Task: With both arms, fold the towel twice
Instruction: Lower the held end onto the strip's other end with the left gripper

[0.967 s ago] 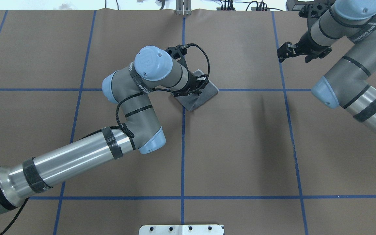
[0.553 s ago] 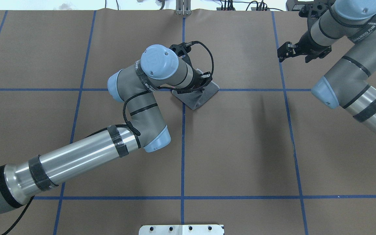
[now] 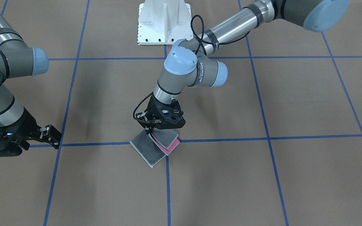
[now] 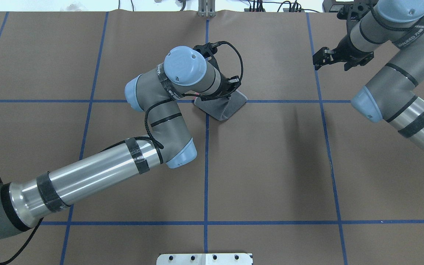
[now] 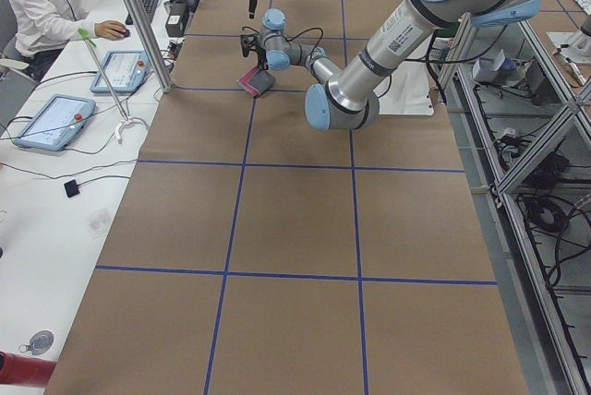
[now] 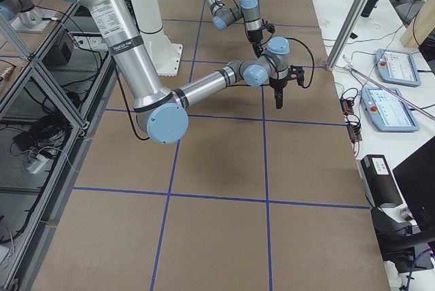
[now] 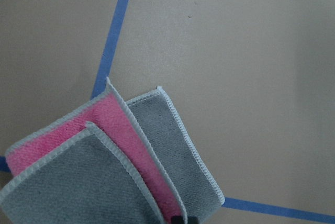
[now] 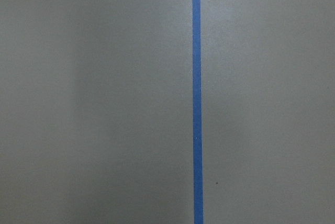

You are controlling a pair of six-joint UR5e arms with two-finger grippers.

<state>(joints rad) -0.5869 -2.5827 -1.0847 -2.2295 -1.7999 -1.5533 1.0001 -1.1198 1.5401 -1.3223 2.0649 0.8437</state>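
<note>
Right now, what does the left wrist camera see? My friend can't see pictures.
A folded towel fills the lower left, its grey and pink layers fanned apart, with pale stitched edges. Beneath it is a brown table cover crossed by blue tape lines.

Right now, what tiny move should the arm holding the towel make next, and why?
Probably it should lower the pinched flap onto the flat grey half. The left gripper seems to have its jaws shut on the towel. One flap is raised, and a pink strip shows between the grey layers. So the second fold does not look flat yet.
</note>
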